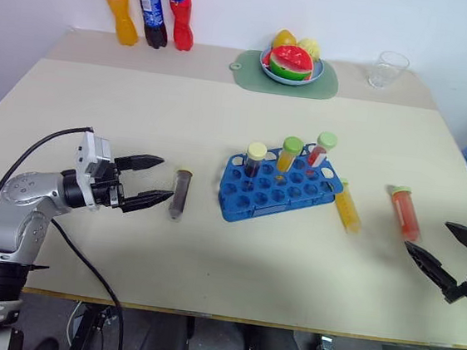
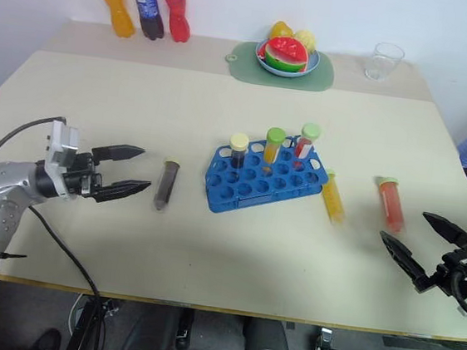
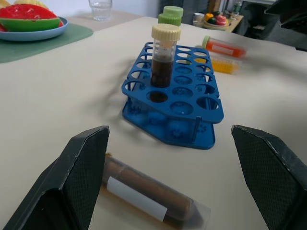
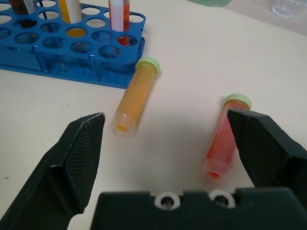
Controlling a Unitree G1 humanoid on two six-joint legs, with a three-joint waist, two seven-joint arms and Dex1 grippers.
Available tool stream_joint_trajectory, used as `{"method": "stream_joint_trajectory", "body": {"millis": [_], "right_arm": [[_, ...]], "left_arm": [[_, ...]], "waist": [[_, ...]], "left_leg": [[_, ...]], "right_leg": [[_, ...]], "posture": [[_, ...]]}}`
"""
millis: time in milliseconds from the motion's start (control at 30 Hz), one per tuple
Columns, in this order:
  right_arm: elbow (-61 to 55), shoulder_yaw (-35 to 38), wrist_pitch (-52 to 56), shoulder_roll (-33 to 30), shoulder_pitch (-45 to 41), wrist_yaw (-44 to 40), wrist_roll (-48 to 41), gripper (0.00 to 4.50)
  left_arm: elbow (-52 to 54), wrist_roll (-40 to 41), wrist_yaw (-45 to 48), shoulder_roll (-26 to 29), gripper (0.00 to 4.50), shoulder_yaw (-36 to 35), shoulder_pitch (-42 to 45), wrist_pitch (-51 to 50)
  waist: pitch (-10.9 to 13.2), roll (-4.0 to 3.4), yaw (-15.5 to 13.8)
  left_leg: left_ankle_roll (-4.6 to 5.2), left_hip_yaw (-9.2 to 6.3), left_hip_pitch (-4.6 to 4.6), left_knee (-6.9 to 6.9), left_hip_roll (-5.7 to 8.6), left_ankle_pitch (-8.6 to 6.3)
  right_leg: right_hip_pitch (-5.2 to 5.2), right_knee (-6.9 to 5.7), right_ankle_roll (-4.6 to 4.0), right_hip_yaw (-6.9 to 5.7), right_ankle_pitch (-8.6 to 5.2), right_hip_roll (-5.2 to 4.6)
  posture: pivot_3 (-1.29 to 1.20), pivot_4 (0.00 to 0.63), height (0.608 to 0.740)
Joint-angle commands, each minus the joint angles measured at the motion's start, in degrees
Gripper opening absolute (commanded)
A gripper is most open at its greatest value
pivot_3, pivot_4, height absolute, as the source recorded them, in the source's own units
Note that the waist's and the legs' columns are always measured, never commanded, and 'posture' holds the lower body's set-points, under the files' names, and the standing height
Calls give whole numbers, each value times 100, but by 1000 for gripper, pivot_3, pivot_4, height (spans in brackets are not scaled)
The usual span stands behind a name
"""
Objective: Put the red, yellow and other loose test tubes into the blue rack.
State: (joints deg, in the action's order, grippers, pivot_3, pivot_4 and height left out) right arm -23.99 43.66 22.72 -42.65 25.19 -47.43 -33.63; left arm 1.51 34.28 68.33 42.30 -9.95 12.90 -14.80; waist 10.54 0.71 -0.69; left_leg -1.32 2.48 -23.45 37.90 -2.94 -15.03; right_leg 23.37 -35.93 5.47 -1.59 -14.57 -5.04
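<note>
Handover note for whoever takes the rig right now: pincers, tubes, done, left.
Left pincer: open, empty, pointing at the dark tube lying left of the blue rack.
Right pincer: open, empty, near the table's right front edge, just short of the red tube.
Done: three capped tubes stand in the rack's second row from the back: dark, orange-yellow, red.
Left: three tubes lying loose: the dark one, the yellow tube right beside the rack's right end, the red one further right.

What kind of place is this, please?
Probably an indoor robot test room, not a real laboratory: a plain beige table carries a bright blue plastic tube rack, three coloured soft-drink bottles and a plate of toy fruit.
</note>
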Motion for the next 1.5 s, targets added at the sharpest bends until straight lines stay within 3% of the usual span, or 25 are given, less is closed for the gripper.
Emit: {"method": "stream_joint_trajectory", "body": {"millis": [33,300,500,700,900,1000,1200,1333,1500], "right_arm": [[-137,89,5,26,-101,59,-122,4500],[-164,-123,2,60,-300,195,-55,4500],[-106,-220,227,-126,-562,252,-123,4500],[219,-479,1887,-825,-1408,1026,-224,4500],[1978,-1928,3252,-2380,-3057,818,238,4500],[3003,-2908,3623,-2667,-4254,685,564,4500],[5191,-4639,3791,-2346,-6695,-42,1453,4500],[6292,-5130,3831,-1952,-7698,-403,1845,4500],[7397,-5485,3754,-1479,-8410,-613,2335,4500]], "left_arm": [[55,-38,151,136,4194,-151,-45,126],[-68,18,405,148,4194,-133,114,165],[-173,59,1196,196,4194,-4,225,374],[20,-72,1215,-25,4194,320,386,398],[145,-115,1408,-64,4194,601,514,386],[254,-118,1471,-39,4194,689,500,371],[601,-83,1428,-62,4194,789,413,331],[804,-18,1327,-24,4194,739,275,250],[1185,87,1149,55,4194,628,-37,93]], "waist": [[0,0,0],[0,0,-2],[0,0,2],[0,0,3],[4,-7,13],[6,-8,27],[10,-16,118],[10,-16,141],[11,-19,148]], "left_leg": [[0,0,0,0,0,0],[0,0,-2,0,0,0],[0,1,-2,0,0,0],[0,4,-2,4,1,0],[3,11,-8,2,1,0],[3,13,-10,2,1,0],[4,18,-35,3,2,0],[4,17,-91,13,3,2],[4,20,-96,13,2,2]], "right_leg": [[0,1,0,0,0,0],[0,2,0,0,0,0],[0,1,0,0,0,1],[1,0,-3,1,2,-3],[12,-2,-4,7,2,-3],[19,-4,-4,10,2,-2],[45,-8,-1,17,3,0],[103,-24,22,18,17,3],[109,-27,24,18,19,3]], "posture": [[0,150,740],[0,150,740],[0,150,740],[0,150,740],[0,150,740],[0,150,740],[0,150,740],[0,150,740],[0,150,740]]}}
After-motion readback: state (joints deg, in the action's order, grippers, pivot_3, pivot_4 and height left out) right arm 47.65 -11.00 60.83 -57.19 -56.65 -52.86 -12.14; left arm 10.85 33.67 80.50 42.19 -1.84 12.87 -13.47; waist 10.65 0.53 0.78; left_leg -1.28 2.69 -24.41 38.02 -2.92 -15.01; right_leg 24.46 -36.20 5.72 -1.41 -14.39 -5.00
